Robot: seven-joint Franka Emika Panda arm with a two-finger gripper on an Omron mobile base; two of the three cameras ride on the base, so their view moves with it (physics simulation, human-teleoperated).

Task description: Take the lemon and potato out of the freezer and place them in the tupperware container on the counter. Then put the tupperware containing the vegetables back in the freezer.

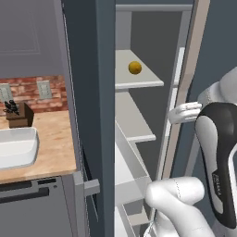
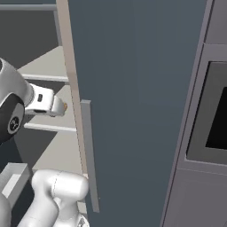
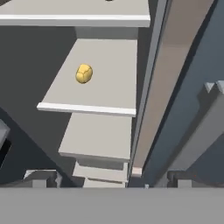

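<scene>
Freezer (image 1: pixel 99 92) shelf holds potato (image 3: pixel 84 73), well ahead of tool (image 3: pixel 109 177), fingers spread, empty.

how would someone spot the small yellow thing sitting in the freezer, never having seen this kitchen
Find the tall dark blue-grey freezer standing open right of the beige wood-grain counter. Inside it, pale grey shelves step downward; look at the upper shelf. The small roundish orange-yellow lump lies alone on that shelf, the only coloured thing against grey.
</scene>
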